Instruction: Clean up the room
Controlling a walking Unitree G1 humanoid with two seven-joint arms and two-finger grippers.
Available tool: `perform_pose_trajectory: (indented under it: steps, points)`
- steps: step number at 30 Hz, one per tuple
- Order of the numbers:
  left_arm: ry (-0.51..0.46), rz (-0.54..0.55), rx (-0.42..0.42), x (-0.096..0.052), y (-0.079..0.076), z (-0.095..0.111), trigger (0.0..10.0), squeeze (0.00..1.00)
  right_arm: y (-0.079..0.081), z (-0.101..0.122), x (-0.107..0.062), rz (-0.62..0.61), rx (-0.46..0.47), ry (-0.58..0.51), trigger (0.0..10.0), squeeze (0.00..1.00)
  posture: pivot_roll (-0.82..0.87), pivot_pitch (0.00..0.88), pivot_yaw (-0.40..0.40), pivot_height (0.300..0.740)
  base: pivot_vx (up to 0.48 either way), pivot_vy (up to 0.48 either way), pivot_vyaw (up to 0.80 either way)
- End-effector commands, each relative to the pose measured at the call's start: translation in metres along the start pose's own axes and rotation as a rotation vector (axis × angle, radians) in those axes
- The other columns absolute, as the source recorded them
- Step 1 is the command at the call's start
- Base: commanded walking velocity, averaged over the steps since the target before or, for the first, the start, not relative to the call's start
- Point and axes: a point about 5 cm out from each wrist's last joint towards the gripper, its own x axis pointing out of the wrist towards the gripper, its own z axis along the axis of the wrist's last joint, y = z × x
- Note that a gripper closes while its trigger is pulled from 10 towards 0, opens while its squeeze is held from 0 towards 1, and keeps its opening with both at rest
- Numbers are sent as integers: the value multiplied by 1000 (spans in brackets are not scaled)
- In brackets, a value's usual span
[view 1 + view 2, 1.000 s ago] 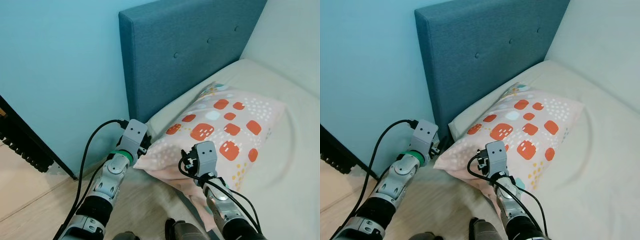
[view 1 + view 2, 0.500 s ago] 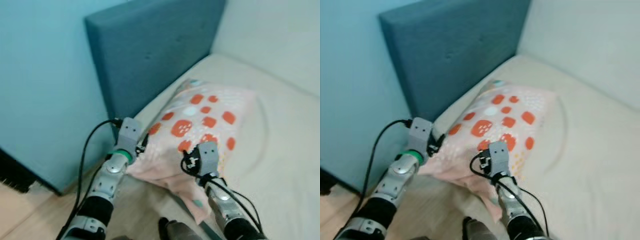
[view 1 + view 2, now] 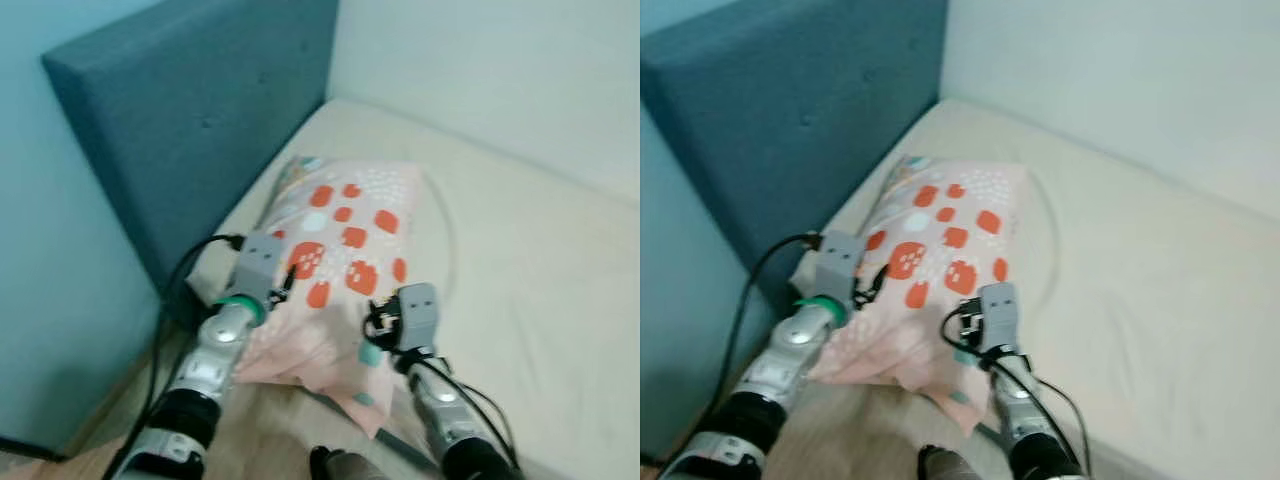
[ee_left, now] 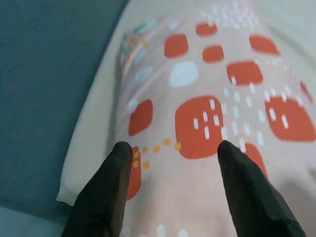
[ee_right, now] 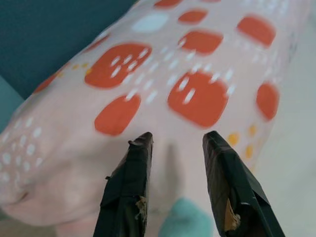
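Observation:
A pink pillow (image 3: pixel 345 230) with red and white patches lies on the bed, one end against the blue headboard (image 3: pixel 180 130). Its near end is bunched up at the mattress edge. My left gripper (image 4: pixel 173 145) is open at the pillow's near left corner, both black fingers (image 4: pixel 111 187) held above the fabric. My right gripper (image 5: pixel 175 138) is open too, over the pillow's near right edge, with nothing between its fingertips (image 5: pixel 224 163). In the eye views both wrists (image 3: pixel 415 315) only partly cover the fingers.
The cream mattress (image 3: pixel 520 260) stretches away to the right of the pillow. A white wall (image 3: pixel 480 70) runs along its far side, and a teal wall (image 3: pixel 50 300) stands left of the headboard. A strip of wooden floor (image 3: pixel 105 440) shows below.
The camera has swung right, so the headboard has slid left and more mattress shows. Both grippers stay at the pillow's near end, which now looks more crumpled.

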Motion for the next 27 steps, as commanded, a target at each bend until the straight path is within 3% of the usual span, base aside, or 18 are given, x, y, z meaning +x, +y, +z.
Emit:
perform_pose_trajectory:
  steps: [1, 27]
  points:
    - [13, -33, -5, 0, -10, -2, 10000, 0, -9, -7, -5, -28, -4, 29, 10000, 0, -37, 12, 19, 740, 0, 0, -788]
    - [-10, -57, 17, 1, -11, 2, 10000, 0, -10, -4, -3, -34, -5, 25, 10000, 0, -34, 2, 22, 740, 0, 0, -765]
